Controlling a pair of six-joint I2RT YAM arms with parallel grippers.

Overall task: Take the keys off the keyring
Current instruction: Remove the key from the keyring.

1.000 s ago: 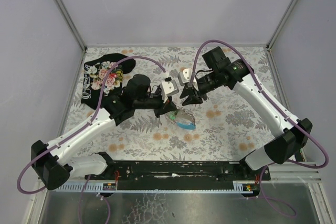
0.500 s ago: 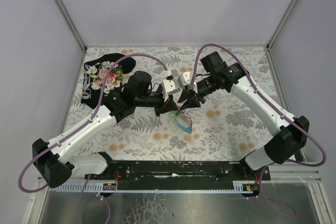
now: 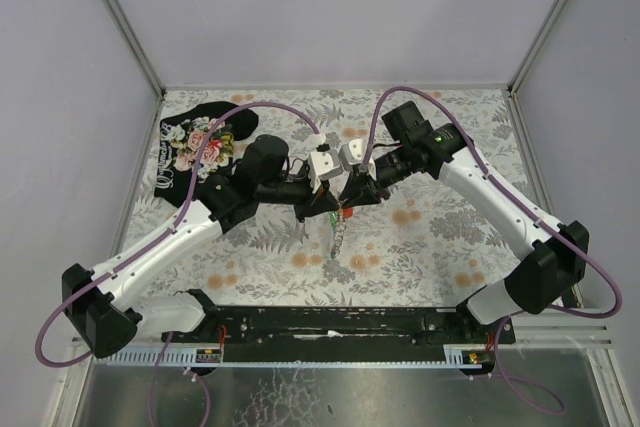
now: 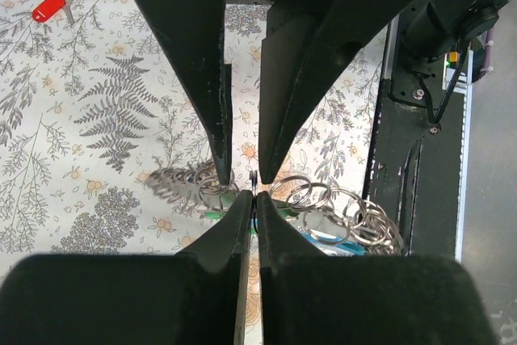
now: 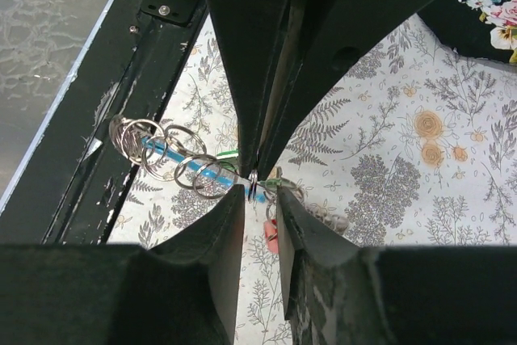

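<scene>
Top view: left end effector [image 3: 322, 203] and right end effector [image 3: 352, 192] meet tip to tip over mid bench [image 3: 440, 247], keyring [image 3: 338, 232] dangling just below them, chain running toward the near edge. Left wrist view: left end effector is clamped shut on the thin ring, loops trail off sideways, and one loose red key [image 4: 48, 7] lies well apart on the bench. Right wrist view: right end effector has its jaws narrowly apart, straddling the ring seen edge-on with a gap on each side, so nothing is gripped. The green-headed key hangs just beside its tips. Both arms are equally near. Judgement: the next move turns on the right closing on a key right beside the pinched ring.
</scene>
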